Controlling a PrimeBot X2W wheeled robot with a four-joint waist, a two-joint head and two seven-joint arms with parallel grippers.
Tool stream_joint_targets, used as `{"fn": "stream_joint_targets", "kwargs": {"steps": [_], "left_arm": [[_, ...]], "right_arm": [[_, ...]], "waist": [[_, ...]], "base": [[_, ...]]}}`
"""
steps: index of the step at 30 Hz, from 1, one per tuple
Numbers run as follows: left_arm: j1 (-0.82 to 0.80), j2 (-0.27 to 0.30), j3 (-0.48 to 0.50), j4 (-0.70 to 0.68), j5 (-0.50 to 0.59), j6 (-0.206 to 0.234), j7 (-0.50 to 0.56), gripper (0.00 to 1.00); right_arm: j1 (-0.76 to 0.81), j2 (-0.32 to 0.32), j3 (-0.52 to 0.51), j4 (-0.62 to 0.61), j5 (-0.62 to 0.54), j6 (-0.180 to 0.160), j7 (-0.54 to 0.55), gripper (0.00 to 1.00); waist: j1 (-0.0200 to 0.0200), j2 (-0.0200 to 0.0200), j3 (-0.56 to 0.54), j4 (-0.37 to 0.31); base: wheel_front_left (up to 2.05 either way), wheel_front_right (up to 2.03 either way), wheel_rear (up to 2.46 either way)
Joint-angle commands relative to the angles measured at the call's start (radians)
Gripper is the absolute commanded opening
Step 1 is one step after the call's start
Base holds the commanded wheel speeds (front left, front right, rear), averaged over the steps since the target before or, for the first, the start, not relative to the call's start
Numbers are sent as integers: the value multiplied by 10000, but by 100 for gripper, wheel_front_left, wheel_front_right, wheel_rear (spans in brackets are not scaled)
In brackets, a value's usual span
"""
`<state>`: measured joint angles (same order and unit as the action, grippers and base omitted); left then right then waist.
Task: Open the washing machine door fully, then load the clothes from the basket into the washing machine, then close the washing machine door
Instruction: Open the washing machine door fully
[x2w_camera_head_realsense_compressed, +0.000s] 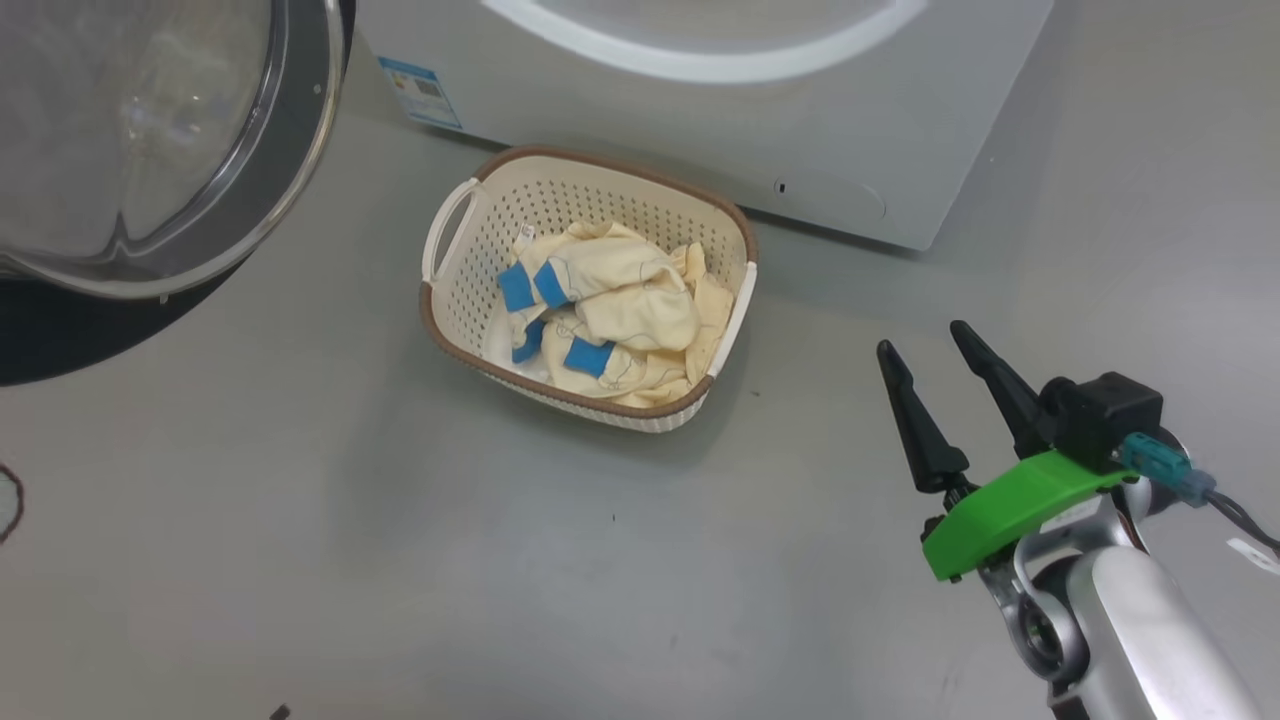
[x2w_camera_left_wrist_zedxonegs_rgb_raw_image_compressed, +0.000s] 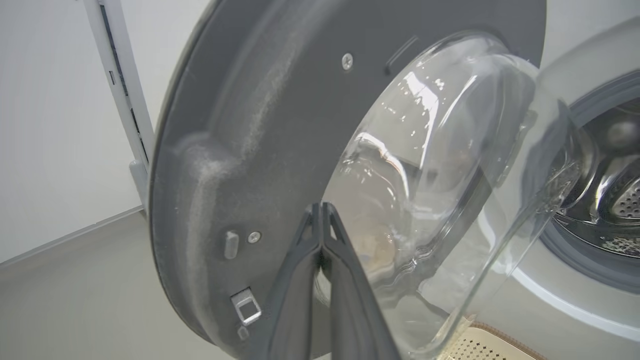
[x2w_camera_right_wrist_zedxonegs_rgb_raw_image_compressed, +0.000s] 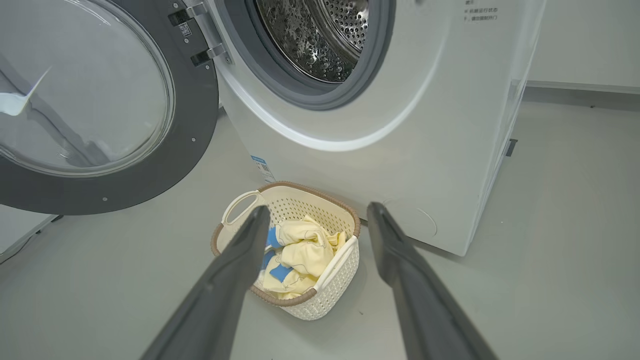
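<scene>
Before washer (x2w_camera_right_wrist_zedxonegs_rgb_raw_image_compressed: 400, 150): door (x2w_camera_right_wrist_zedxonegs_rgb_raw_image_compressed: 190, 125) wide open, clothes (x2w_camera_head_realsense_compressed: 610, 300) all in basket (x2w_camera_head_realsense_compressed: 600, 190) — loading, closing remain. Right gripper (x2w_camera_head_realsense_compressed: 922, 336) spread, empty; left gripper (x2w_camera_left_wrist_zedxonegs_rgb_raw_image_compressed: 322, 205) pinched together, empty.

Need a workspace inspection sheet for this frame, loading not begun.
surface: grey floor, a few small dark specks.
job's things: washing machine door swung open to the left; visible part of the drum empty; basket on the floor before the washing machine, clothes heaped inside.
clutter: nothing seen.
grippers: left gripper shut, tips by the door's inner face, contact unclear; right gripper open, empty, above the floor right of the basket.
cables: dark cable with teal connector at the right wrist.
surroundings: white wall, pale upright frame beyond the door.
</scene>
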<state>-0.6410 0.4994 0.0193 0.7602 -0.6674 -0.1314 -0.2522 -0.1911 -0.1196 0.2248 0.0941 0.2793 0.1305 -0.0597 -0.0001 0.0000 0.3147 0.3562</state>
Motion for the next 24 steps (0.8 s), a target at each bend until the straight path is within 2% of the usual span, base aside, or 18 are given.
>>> {"fn": "stream_joint_targets", "kwargs": {"steps": [1,8,15,24], "left_arm": [[-10,589,260,-306,86,9,-95,0],[830,441,-921,-1203,-3,8,-95,0],[1794,265,-1587,-1986,-86,31,-68,0],[3395,-105,-1998,-3727,40,617,183,0]], "right_arm": [[-50,71,192,-262,39,2,-132,100],[82,89,258,237,213,2,-569,100],[430,115,278,631,458,2,-929,100],[863,158,407,812,751,2,-1259,100]], "waist": [[1,0,-302,-146],[1,0,-1174,-585],[1,0,-2080,-1137],[1,0,-3028,-1994]], "base": [[0,0,0],[0,0,0],[0,0,0],[0,0,0]]}}
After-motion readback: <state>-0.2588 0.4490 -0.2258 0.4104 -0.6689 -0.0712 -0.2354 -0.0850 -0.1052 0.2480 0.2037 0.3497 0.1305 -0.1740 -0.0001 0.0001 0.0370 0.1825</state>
